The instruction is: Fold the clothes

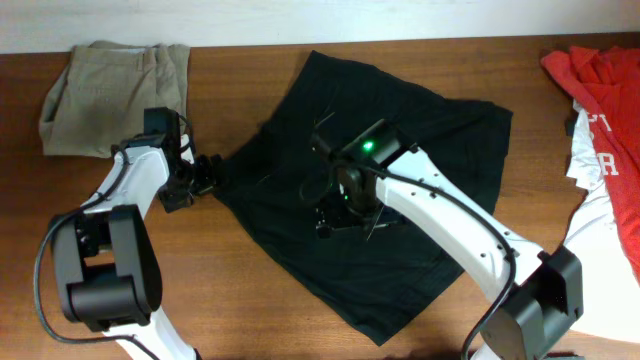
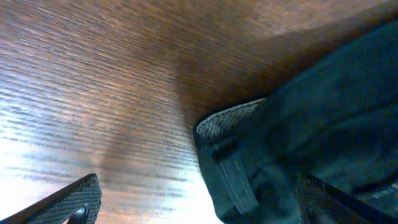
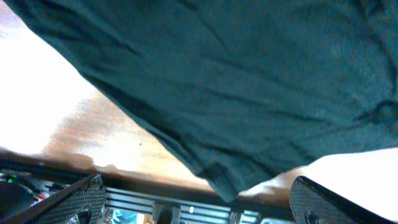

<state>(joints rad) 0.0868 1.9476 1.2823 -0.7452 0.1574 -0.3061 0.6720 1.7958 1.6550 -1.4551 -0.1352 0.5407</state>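
The black shorts (image 1: 400, 130) lie spread on the brown table, tilted like a diamond. My left gripper (image 1: 203, 178) is open at their left corner; in the left wrist view the pale grey inner waistband (image 2: 233, 118) and black cloth (image 2: 311, 124) lie between its fingers (image 2: 199, 205). My right gripper (image 1: 345, 222) is open above the middle of the shorts; the right wrist view shows black fabric (image 3: 249, 74) above its spread fingers (image 3: 199, 202). Khaki shorts (image 1: 115, 85) lie folded at the far left. A red shirt (image 1: 600, 75) and a white shirt (image 1: 610, 200) lie at the right edge.
The table's front edge (image 3: 155, 180) and frame rails show in the right wrist view. Bare wood (image 1: 250, 290) lies in front of the black shorts and between them and the red shirt (image 1: 535, 160).
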